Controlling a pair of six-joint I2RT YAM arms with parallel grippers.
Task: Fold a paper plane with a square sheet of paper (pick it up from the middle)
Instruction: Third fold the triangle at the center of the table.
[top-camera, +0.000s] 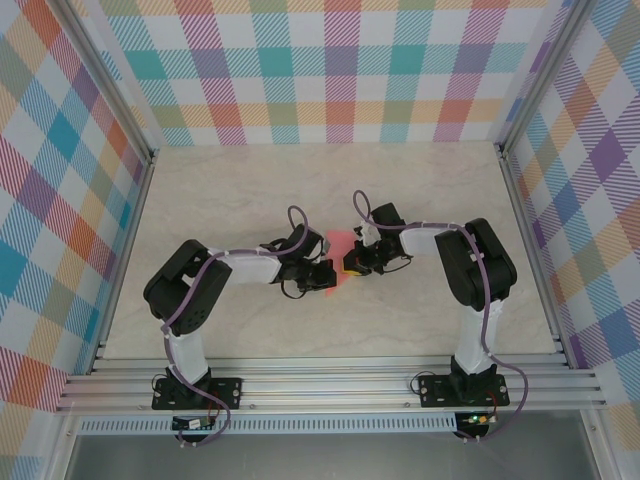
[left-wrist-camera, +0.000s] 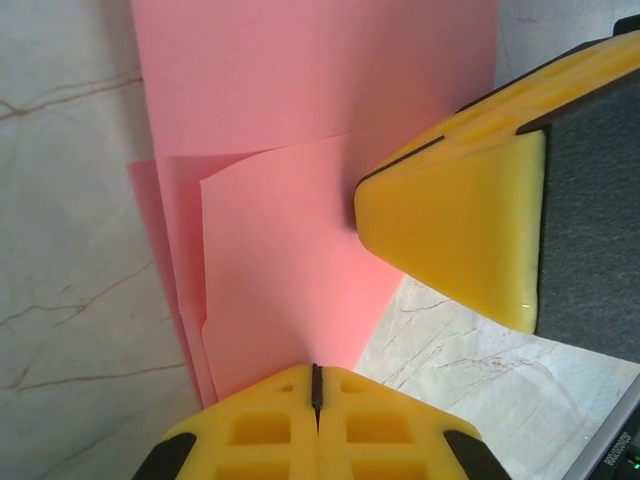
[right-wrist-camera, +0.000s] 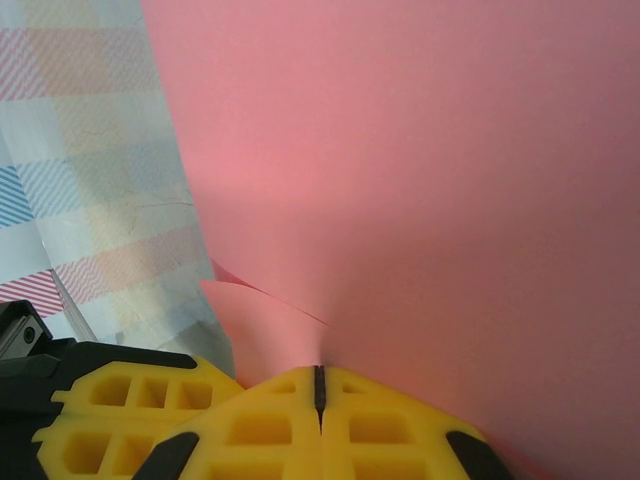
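We grip the square sheet of paper (top-camera: 338, 243), its layers overlapping, at the middle of the table (top-camera: 250, 190); our left gripper (left-wrist-camera: 316, 385) is pinched closed on its edge; our right gripper (right-wrist-camera: 319, 385) clamps it likewise, jaws fully together.

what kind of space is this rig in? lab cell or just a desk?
Likely a purpose-built robot test cell: aluminium frame along the near edge, plaid backdrop walls on three sides, and a bare marble-look table inside.
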